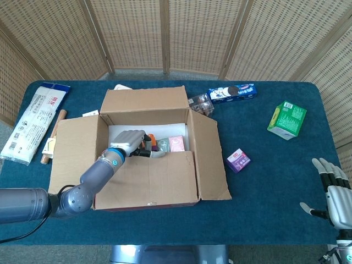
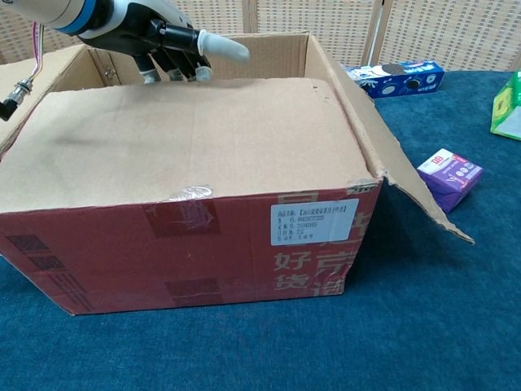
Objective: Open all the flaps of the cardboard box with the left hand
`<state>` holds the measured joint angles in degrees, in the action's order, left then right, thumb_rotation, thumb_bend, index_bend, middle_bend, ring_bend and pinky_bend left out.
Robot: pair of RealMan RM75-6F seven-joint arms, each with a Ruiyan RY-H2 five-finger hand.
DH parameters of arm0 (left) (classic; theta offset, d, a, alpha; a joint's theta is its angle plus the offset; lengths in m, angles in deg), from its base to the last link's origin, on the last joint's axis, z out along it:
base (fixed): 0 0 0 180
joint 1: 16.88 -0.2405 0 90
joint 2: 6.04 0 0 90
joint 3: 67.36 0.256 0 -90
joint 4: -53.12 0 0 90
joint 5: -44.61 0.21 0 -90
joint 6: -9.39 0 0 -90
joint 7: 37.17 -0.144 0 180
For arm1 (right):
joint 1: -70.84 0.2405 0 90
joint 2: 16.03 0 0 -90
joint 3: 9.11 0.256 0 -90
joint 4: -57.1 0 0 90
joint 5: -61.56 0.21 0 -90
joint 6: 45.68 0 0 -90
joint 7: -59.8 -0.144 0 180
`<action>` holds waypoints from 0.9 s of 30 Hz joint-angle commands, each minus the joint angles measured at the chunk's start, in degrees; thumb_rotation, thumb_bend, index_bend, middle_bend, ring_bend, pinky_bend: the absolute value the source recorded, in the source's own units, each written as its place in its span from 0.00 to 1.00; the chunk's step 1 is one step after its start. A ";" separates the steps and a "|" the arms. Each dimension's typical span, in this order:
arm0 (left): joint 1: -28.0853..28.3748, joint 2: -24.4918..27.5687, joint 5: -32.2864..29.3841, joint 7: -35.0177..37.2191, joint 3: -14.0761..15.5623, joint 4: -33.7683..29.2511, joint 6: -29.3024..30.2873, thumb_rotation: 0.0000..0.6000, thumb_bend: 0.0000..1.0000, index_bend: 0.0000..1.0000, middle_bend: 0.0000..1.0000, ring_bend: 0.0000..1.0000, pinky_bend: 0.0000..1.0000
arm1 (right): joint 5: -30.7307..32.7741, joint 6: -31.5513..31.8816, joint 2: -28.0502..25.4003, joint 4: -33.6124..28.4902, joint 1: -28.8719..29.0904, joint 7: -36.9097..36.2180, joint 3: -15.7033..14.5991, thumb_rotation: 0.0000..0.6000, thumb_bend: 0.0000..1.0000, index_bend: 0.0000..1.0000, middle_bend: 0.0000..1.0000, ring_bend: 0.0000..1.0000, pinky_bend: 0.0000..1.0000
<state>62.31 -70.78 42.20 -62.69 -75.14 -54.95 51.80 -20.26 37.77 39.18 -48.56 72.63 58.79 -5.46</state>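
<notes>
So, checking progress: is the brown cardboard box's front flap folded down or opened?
Folded down: the front flap lies flat over the brown cardboard box.

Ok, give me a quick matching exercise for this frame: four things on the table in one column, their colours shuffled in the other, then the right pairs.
Things:
1. cardboard box
2. carton near the table's right edge
3. small packet beside the box's right flap
4. cookie pack behind the box

Colours:
A. blue
B. brown
C. purple
D. green

Pairs: 1-B, 2-D, 3-C, 4-A
</notes>
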 commanded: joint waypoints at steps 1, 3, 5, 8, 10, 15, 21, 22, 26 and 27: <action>0.53 0.43 -1.20 0.46 0.17 -0.51 -1.48 0.29 0.00 0.56 0.46 0.41 0.67 | -0.01 0.02 -0.02 0.00 0.00 -0.04 0.01 1.00 0.00 0.00 0.00 0.00 0.00; 0.82 0.83 -1.79 0.76 0.14 -0.78 -2.49 0.30 0.00 0.56 0.46 0.41 0.67 | 0.01 0.04 -0.03 0.00 -0.01 -0.06 0.02 1.00 0.00 0.00 0.00 0.00 0.00; 0.98 1.59 -2.57 1.69 -0.22 -1.28 -4.34 0.30 0.00 0.56 0.46 0.41 0.67 | -0.02 0.03 -0.05 0.00 -0.01 -0.12 0.01 1.00 0.00 0.00 0.00 0.00 0.00; 0.81 3.46 -3.86 4.17 -1.08 -1.84 -8.89 0.29 0.00 0.56 0.46 0.41 0.68 | -0.13 0.04 -0.07 -0.02 -0.01 -0.16 -0.03 1.00 0.00 0.00 0.00 0.00 0.00; 0.63 4.86 -4.10 5.68 -1.48 -1.98 -11.79 0.30 0.00 0.57 0.46 0.41 0.68 | -0.23 0.06 -0.10 -0.06 -0.03 -0.17 -0.07 1.00 0.00 0.00 0.00 0.00 0.00; 0.10 8.86 -3.21 9.32 -1.85 -2.77 -18.00 0.29 0.00 0.57 0.46 0.41 0.68 | -0.55 0.20 -0.10 -0.17 -0.08 -0.11 -0.19 1.00 0.00 0.00 0.00 0.00 0.00; -0.65 13.30 -0.81 14.01 -2.17 -2.87 -24.53 0.29 0.00 0.57 0.45 0.40 0.68 | -0.94 0.19 0.04 -0.26 -0.08 0.29 -0.41 1.00 0.00 0.00 0.00 0.00 0.00; -0.83 14.01 0.03 14.80 -2.24 -2.98 -25.11 0.28 0.00 0.57 0.45 0.40 0.68 | -1.02 0.24 0.07 -0.31 -0.10 0.37 -0.44 1.00 0.00 0.00 0.00 0.00 0.00; -1.96 16.28 2.84 18.01 -3.23 -3.65 -27.12 0.28 0.00 0.57 0.45 0.40 0.68 | -1.20 0.31 0.16 -0.36 -0.13 0.58 -0.54 1.00 0.00 0.00 0.00 0.00 0.00; -2.46 17.08 3.83 18.94 -3.69 -3.92 -27.58 0.28 0.00 0.57 0.45 0.40 0.68 | -1.23 0.31 0.16 -0.39 -0.15 0.58 -0.57 1.00 0.00 0.00 0.00 0.00 0.00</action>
<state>60.72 -54.85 44.61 -45.20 -78.04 -58.35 25.26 -21.48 38.08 39.34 -48.94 72.49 59.37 -6.02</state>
